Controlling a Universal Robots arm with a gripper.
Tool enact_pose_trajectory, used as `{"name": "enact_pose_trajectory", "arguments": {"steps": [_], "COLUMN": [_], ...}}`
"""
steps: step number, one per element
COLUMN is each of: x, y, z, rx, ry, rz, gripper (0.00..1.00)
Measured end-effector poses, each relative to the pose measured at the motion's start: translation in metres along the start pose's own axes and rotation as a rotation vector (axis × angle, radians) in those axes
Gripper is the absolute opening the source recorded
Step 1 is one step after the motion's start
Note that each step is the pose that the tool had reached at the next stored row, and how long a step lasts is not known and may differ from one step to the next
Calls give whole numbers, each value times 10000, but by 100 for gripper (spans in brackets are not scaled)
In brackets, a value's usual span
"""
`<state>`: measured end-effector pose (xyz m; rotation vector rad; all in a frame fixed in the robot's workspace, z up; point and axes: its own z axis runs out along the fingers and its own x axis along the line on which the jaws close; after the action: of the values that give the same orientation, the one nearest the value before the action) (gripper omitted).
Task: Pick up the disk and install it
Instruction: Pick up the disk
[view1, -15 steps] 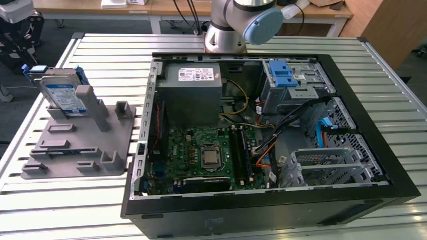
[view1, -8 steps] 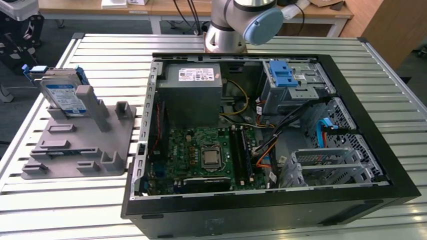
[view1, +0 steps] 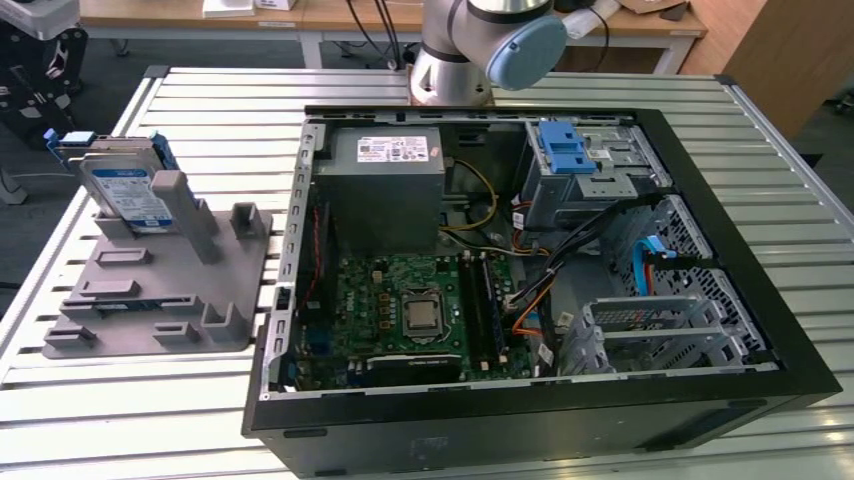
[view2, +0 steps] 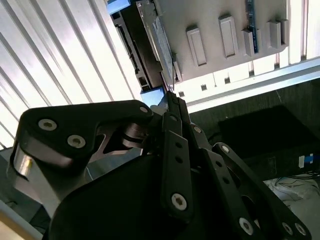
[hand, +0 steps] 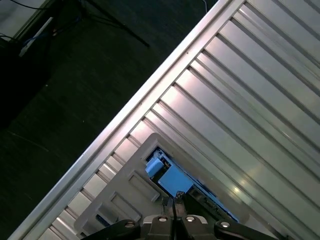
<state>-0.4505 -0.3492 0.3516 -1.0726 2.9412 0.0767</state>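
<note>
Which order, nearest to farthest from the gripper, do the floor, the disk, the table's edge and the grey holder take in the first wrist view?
1. The disk, just ahead of the gripper, standing in the holder.
2. The grey holder, around the disk.
3. The table's edge, beyond the holder.
4. The floor, dark, past that edge.

The arm (view1: 447, 70) was a silver-grey metal tube, its rounded joint closed by a pale blue cap (view1: 529, 50). The gripper (view2: 170, 100) was matte black, built of flat linkage bars. Its narrow fingers (view2: 172, 150) and the rounded side links carried round silver screws (view2: 179, 201), set in recessed holes.
</note>
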Motion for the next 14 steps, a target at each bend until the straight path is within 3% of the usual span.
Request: {"name": "enact_pose_trajectory", "arguments": {"steps": [3, 14], "x": [0, 0], "y": [0, 0], "z": [1, 6], "rx": [-7, -59], "ry": [11, 97], "rz": [-285, -2253], "gripper": [15, 15]}}
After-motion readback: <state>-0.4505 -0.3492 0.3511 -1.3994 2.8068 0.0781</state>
